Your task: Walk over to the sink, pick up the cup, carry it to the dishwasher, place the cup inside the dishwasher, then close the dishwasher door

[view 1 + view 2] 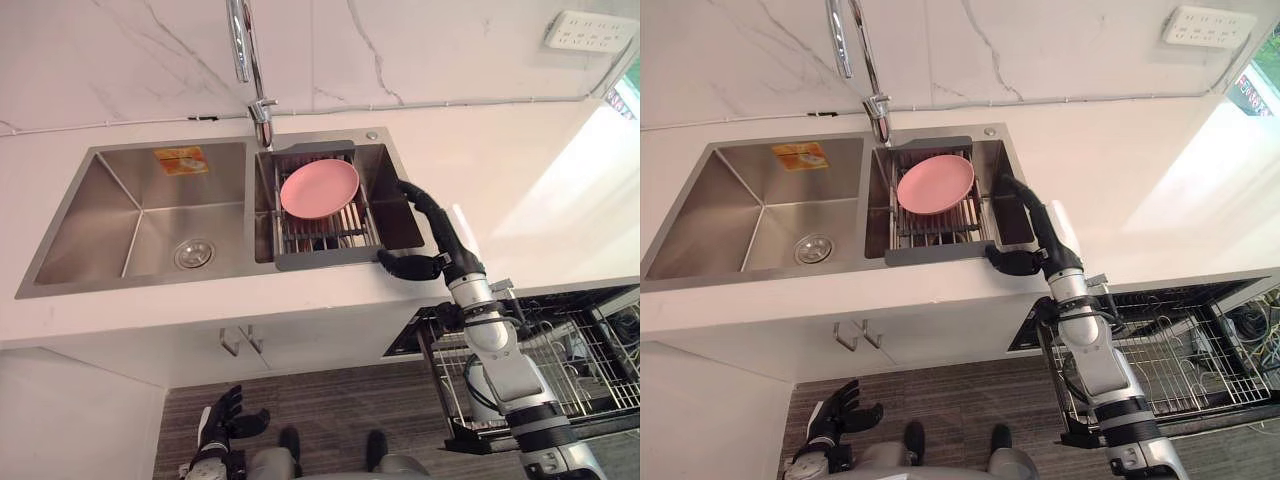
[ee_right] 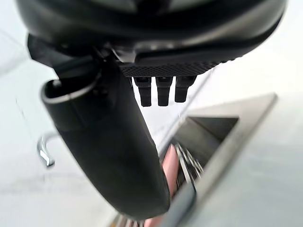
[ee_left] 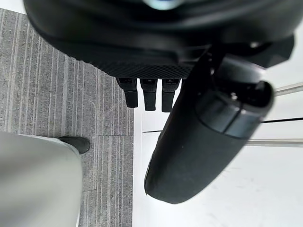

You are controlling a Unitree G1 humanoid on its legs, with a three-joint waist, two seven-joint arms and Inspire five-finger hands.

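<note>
My right hand reaches over the counter edge into the right end of the sink's right basin. Its fingers are straight and its thumb points left at the grey dish rack. It holds nothing, and it leaves the narrow strip of basin beside the rack in view. A pink plate lies on the rack and shows past the thumb as the pink plate in the right wrist view. The dishwasher's wire basket stands pulled out at the lower right, under my forearm. My left hand hangs low at the left with relaxed fingers.
The bare left basin has a drain. A tall faucet rises behind the sink. White counter runs to the right, with a wall socket above it. Cabinet handles show below, over grey floor.
</note>
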